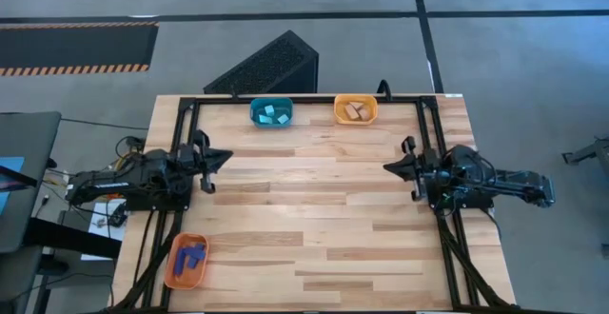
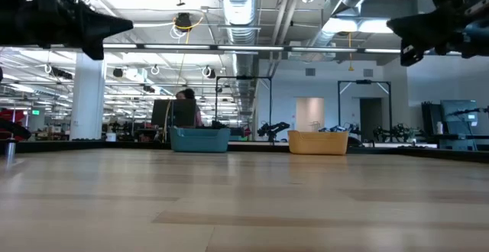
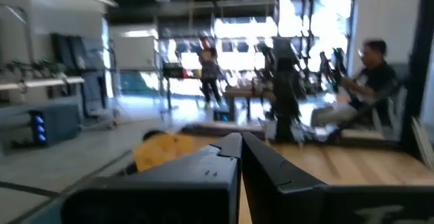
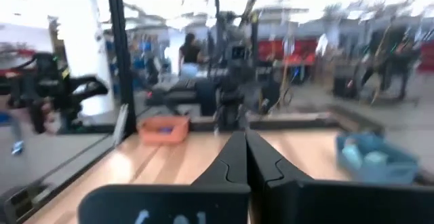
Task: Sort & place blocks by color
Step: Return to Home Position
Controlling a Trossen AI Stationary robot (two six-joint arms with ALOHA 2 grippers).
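Observation:
Light cyan blocks lie in a teal tray at the table's far edge. Pale tan blocks lie in the orange tray to its right. Dark blue blocks lie in another orange tray at the near left corner. My left gripper hovers shut over the table's left side. My right gripper hovers shut over the right side. Each points toward the table's middle and holds nothing. In the low view both grippers are high above the wood.
A black frame runs along the table's far edge and down both sides past the arm bases. The wood between the two grippers carries no objects. A dark slanted box stands behind the far edge. People are in the room beyond.

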